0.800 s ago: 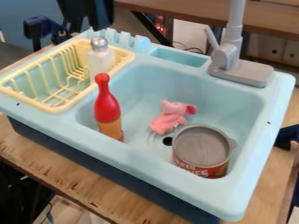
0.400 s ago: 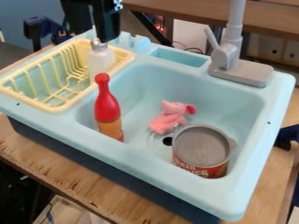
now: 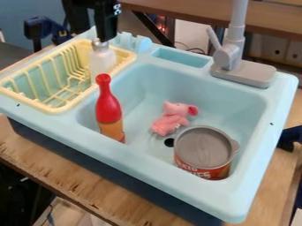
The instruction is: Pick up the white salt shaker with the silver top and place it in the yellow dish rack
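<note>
The black gripper (image 3: 103,39) hangs at the upper left, over the top of a white shaker with a silver cap (image 3: 102,62), and covers part of the cap. That shaker stands upright at the right end of the yellow dish rack (image 3: 46,107). Inside the light blue sink (image 3: 158,174), a red bottle with an orange lower part (image 3: 108,108) leans at the left. A pink plush toy (image 3: 170,119) lies mid-basin, beside a metal can with a red label (image 3: 204,148) at the lower right.
A grey faucet (image 3: 242,70) rises from the sink's back right rim, with a small recessed tray (image 3: 182,57) to its left. Light blue notched rests (image 3: 134,41) stand along the back rim near the gripper. The sink sits on a wooden table (image 3: 77,181).
The gripper has come down from the top edge to the shaker's cap, shifting only slightly in the last moment. The bottle, toy and can have stayed where they were.
</note>
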`<action>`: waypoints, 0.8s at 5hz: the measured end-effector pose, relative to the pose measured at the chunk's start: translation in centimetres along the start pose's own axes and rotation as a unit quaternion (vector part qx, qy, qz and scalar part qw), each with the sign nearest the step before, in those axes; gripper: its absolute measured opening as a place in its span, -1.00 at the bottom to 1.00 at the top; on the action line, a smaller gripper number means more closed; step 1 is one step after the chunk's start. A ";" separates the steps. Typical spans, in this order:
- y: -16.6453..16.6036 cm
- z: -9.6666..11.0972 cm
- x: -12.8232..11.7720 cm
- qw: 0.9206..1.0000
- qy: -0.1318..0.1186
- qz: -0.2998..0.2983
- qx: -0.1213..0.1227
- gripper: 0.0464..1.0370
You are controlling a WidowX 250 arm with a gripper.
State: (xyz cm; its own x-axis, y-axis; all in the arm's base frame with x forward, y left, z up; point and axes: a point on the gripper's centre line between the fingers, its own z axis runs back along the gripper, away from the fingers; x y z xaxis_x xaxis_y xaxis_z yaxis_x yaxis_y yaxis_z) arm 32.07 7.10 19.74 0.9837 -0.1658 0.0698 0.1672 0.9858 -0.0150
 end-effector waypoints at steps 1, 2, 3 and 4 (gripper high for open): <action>1.3 -0.1 0.7 1.000 0.004 0.003 0.010 0.92; 2.2 -0.3 1.0 1.000 0.007 0.009 0.009 0.92; 2.5 -1.1 1.0 1.000 0.012 0.012 -0.012 0.92; 1.8 -2.0 0.8 0.999 0.015 0.010 -0.033 0.92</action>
State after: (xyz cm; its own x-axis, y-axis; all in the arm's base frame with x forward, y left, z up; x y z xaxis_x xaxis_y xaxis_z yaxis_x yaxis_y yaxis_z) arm 33.33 8.67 17.80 0.9884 -0.1470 0.0391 0.1498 0.9854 -0.0814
